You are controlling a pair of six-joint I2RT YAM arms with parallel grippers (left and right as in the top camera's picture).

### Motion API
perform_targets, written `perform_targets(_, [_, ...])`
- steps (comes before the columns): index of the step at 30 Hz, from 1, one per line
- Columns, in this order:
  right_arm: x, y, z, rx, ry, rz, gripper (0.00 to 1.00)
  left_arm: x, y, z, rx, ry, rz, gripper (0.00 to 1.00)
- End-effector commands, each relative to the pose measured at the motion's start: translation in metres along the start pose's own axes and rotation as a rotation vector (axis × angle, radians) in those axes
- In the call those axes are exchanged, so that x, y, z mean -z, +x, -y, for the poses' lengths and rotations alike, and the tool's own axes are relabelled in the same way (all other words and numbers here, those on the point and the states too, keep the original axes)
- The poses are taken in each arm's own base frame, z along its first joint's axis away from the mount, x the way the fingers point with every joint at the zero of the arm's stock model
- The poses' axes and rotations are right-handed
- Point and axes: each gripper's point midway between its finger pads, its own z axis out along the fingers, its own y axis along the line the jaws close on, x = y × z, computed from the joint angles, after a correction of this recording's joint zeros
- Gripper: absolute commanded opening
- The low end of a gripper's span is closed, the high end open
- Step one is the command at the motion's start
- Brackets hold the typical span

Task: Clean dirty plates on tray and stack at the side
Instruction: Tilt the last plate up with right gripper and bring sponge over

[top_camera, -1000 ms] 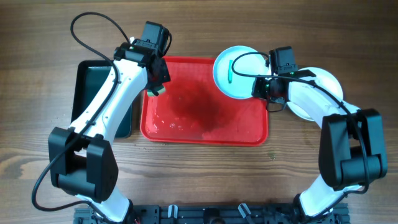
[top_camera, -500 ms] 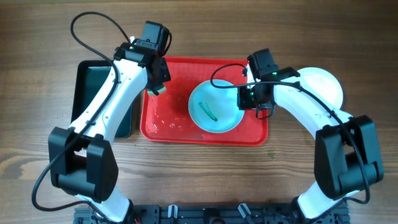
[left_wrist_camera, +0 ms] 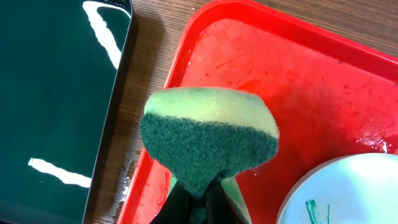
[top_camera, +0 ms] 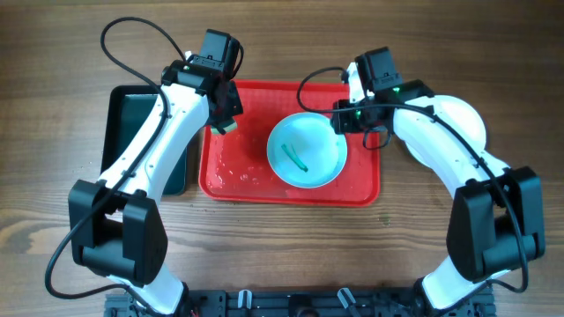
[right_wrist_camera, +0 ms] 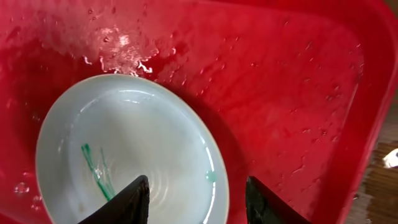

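Checking in from the remote station. The left gripper (left_wrist_camera: pixel 198 202) is pinched shut on a sponge (left_wrist_camera: pixel 208 140), yellow on one side and dark green scrubby stuff on the other, squeezed so it bulges out past the fingers. It hangs over the left edge of the red tray (top_camera: pixel 238 167), right about where the rim meets the wood table (top_camera: pixel 62 53). I can't tell from the feeds whether the sponge touches the tray. The tray floor looks wet, with drops and streaks all over it. One plate (top_camera: pixel 305 151) sits flat inside the tray, a bit right of the middle and toward the near rim, with a short green smear (right_wrist_camera: pixel 96 171) close to its center. It's well apart from the sponge. The right gripper (right_wrist_camera: pixel 196 199) is spread wide with nothing in it. Its two dark fingers (right_wrist_camera: pixel 124 202) sit over the plate's far right edge, and in the overhead view it's above the tray's back right part. A second plate (top_camera: pixel 465 114) lies on the table right of the tray, half hidden under the right arm. The dark green tray (top_camera: pixel 128 123) sits just left of the red one.
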Motion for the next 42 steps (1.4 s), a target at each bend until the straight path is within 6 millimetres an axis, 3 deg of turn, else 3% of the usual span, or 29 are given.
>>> perform_targets(1, [-0.021,0.004,0.009,0.094,0.026,-0.043,0.47,-0.003,-0.001,0.003,-0.001,0.013,-0.008,0.04])
perform_targets(4, [-0.046,0.015,0.004,0.258,-0.041,-0.096,0.38,-0.003,-0.001,0.003,-0.001,0.014,-0.007,0.04])
perform_targets(8, [-0.066,0.021,0.01,0.292,-0.039,-0.125,0.25,-0.003,-0.001,0.003,-0.001,0.014,-0.007,0.04])
perform_targets(12, [-0.07,0.025,0.014,0.263,-0.021,-0.145,0.05,-0.003,-0.001,0.004,0.0,0.015,-0.005,0.04])
perform_targets(15, [-0.065,0.032,0.014,0.2,-0.015,-0.188,0.04,-0.003,-0.001,0.004,0.0,0.016,-0.005,0.04])
perform_targets(19, [-0.053,0.042,0.0,0.0,-0.064,-0.265,0.04,-0.003,-0.003,0.004,0.001,0.019,0.001,0.04])
perform_targets(23, [-0.053,0.044,-0.001,-0.221,-0.038,-0.278,0.04,-0.003,-0.003,0.005,0.024,0.019,0.001,0.04])
perform_targets(28, [-0.066,0.023,-0.021,-0.379,-0.073,-0.182,0.04,-0.003,-0.003,0.005,0.028,0.02,0.002,0.04])
perform_targets(34, [-0.088,0.04,-0.045,-0.386,0.001,-0.188,0.04,-0.005,-0.005,0.008,0.054,0.029,0.009,0.04])
perform_targets(39, [-0.088,0.041,-0.044,-0.381,0.004,-0.194,0.04,-0.038,-0.004,0.03,0.003,0.046,0.017,0.04])
perform_targets(42, [-0.087,0.042,-0.051,-0.332,-0.042,-0.209,0.04,-0.079,0.022,0.057,-0.189,0.118,-0.082,0.04])
